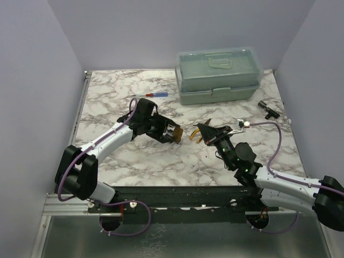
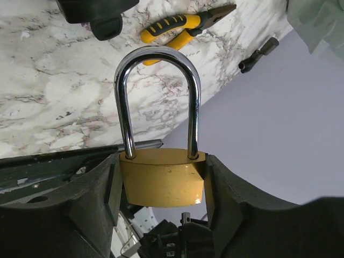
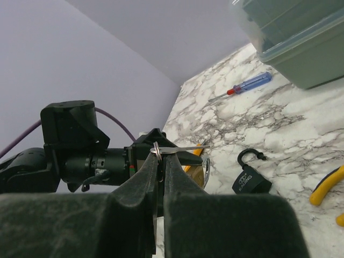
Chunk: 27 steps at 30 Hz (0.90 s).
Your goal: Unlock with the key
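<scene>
My left gripper [image 1: 171,133] [image 2: 161,164] is shut on the body of a brass padlock [image 2: 161,183], held off the table. Its steel shackle [image 2: 158,91] is closed and points away from my right gripper [image 1: 200,131] [image 3: 160,157]. The right gripper is shut on the key [image 3: 180,150], a thin silver key on a small ring, pinched at the fingertips. The key's blade sticks out sideways. The brass padlock [image 3: 203,171] shows just behind the right fingers, a short gap from the key. In the top view the key is too small to make out.
A black padlock [image 3: 251,180] lies on the marble [image 1: 107,107] with its shackle open. Yellow-handled pliers [image 2: 180,28] [image 1: 200,141] lie below the right gripper. A red-and-blue screwdriver [image 1: 151,95] and a green toolbox [image 1: 219,75] are at the back. A small black part [image 1: 267,109] lies at the right.
</scene>
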### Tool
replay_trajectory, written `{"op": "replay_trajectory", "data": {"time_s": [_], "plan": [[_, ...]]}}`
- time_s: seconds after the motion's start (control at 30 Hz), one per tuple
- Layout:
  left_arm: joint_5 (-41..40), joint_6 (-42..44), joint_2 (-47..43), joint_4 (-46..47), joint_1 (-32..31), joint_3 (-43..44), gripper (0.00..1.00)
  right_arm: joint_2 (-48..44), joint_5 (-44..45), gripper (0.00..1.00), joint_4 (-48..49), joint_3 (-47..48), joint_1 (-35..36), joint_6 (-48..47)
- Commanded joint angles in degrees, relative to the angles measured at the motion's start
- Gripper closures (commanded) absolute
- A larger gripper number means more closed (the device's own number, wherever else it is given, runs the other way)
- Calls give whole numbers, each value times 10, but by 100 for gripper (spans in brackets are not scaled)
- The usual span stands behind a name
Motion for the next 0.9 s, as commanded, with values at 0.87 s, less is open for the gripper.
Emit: {"op": "replay_trajectory", "data": {"time_s": [0.87], "plan": [[66,-136,-6,177,1,-20,100,109,-57,100,151,-9,3,-40]]}}
